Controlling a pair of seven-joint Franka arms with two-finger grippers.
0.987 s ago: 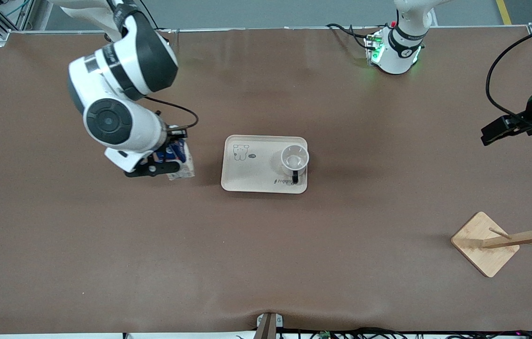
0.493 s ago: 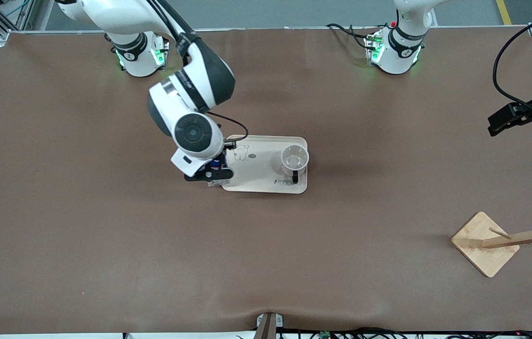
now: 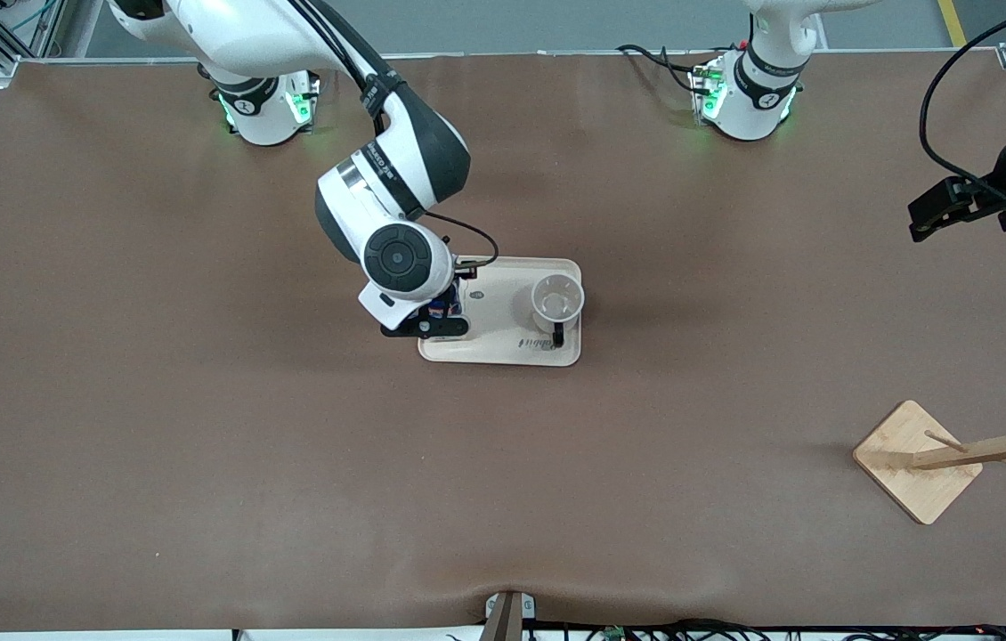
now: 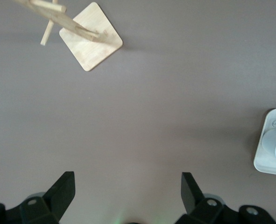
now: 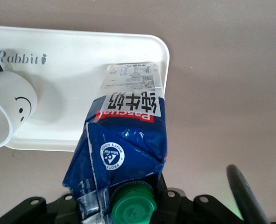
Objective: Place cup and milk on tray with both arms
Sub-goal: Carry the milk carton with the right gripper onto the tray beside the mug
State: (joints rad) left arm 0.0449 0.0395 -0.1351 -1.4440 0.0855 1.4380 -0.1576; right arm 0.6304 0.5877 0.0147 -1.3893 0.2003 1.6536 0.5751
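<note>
The cream tray (image 3: 485, 347) lies mid-table. The white smiley cup (image 3: 557, 303) stands on it, at the end toward the left arm; it also shows in the right wrist view (image 5: 7, 107). My right gripper (image 3: 432, 322) is shut on the blue and white milk carton (image 5: 123, 140) and holds it over the tray's end (image 5: 81, 51) toward the right arm. The green cap (image 5: 133, 205) sits between the fingers. In the front view the carton (image 3: 438, 310) is mostly hidden by the wrist. My left gripper (image 4: 127, 189) is open and empty, up over bare table at the left arm's end.
A wooden rack with a square base (image 3: 917, 460) and pegs lies toward the left arm's end, nearer the front camera; it also shows in the left wrist view (image 4: 91, 42). The tray's edge with the cup shows in the left wrist view (image 4: 271, 144).
My right gripper has carried the milk from beside the tray to over the tray's end. The left arm has shifted slightly.
</note>
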